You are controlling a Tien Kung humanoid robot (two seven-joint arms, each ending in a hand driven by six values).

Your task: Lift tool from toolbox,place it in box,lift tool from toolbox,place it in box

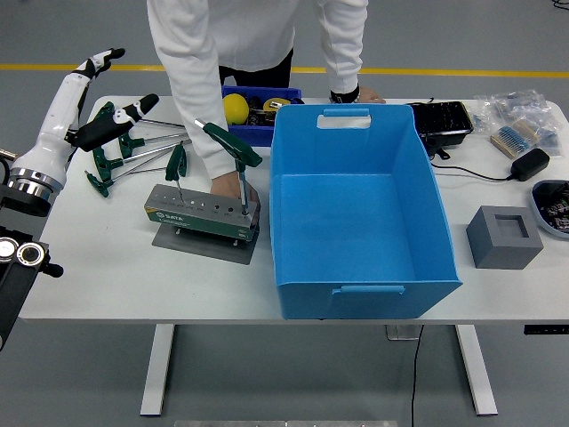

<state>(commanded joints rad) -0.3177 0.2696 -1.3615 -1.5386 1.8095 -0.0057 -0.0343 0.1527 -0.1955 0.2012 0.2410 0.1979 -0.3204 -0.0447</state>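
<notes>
1. Currently the left hand (96,93) hovers with fingers spread, holding nothing, over loose green T-handle keys (120,151) at the table's (107,276) far left.
2. Two green-handled tools (233,147) stand in the grey toolbox (201,213), just left of the blue box (360,209).
3. A person's hand (229,184) rests behind the toolbox.

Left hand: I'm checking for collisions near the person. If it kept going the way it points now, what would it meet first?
The left hand points up-right, fingers spread; next along that line seems the person's sleeve, though depth is unclear.
</notes>
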